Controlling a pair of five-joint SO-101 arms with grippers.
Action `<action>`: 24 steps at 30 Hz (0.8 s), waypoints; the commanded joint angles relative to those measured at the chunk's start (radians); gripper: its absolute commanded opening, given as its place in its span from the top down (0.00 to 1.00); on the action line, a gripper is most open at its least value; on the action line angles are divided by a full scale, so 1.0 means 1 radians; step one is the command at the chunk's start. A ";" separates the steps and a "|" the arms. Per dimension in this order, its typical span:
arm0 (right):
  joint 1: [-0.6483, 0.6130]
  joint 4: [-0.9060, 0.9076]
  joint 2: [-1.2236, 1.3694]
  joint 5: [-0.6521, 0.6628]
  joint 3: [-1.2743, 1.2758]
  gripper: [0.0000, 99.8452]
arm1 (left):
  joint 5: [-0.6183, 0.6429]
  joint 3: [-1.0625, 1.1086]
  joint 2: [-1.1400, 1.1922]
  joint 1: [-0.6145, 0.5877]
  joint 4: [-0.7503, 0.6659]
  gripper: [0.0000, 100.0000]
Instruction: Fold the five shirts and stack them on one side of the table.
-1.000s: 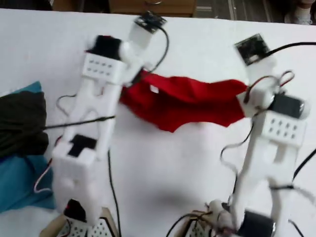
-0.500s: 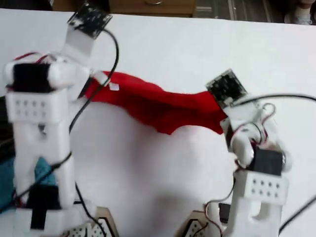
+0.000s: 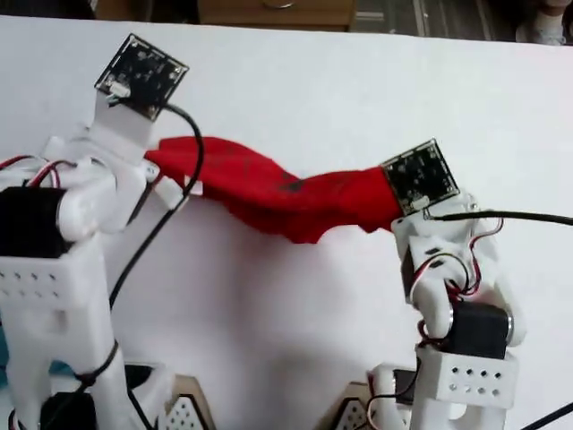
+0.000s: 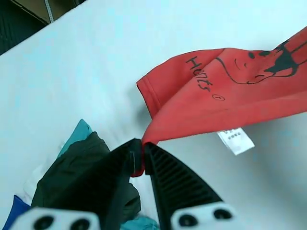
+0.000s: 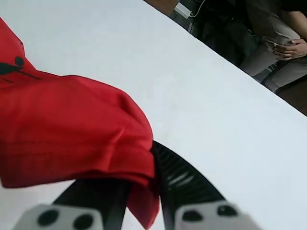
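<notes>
A red shirt (image 3: 286,193) with a black print hangs stretched between my two grippers above the white table (image 3: 313,81). My left gripper (image 4: 142,154) is shut on one end of the red shirt (image 4: 225,96), near a white label (image 4: 235,141). My right gripper (image 5: 156,158) is shut on the other end of the red shirt (image 5: 62,124). In the high view the left arm (image 3: 81,224) stands at the left and the right arm (image 3: 448,278) at the right. A dark shirt and a teal shirt (image 4: 79,167) lie piled at the table's left side.
Cables (image 3: 179,179) trail from both arms over the table. The table's far edge (image 3: 295,22) borders wooden furniture. White tabletop stretches beyond the shirt and between the arms.
Both arms have swung left and toward the table's near side, carrying the red shirt with them. The shirt stays stretched between the grippers and now sits farther left.
</notes>
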 commanded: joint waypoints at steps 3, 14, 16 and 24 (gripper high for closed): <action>-0.133 -0.059 0.136 0.017 0.176 0.98 | -0.008 0.108 -0.014 -0.009 -0.063 0.98; -0.340 -0.061 0.533 0.021 0.123 0.98 | -0.066 0.550 -0.005 -0.127 -0.345 0.98; -0.358 -0.059 0.636 0.021 0.043 0.98 | -0.091 0.615 -0.005 -0.176 -0.399 0.98; -0.438 0.111 1.004 0.015 -0.242 0.86 | -0.190 0.746 -0.005 -0.330 -0.460 0.98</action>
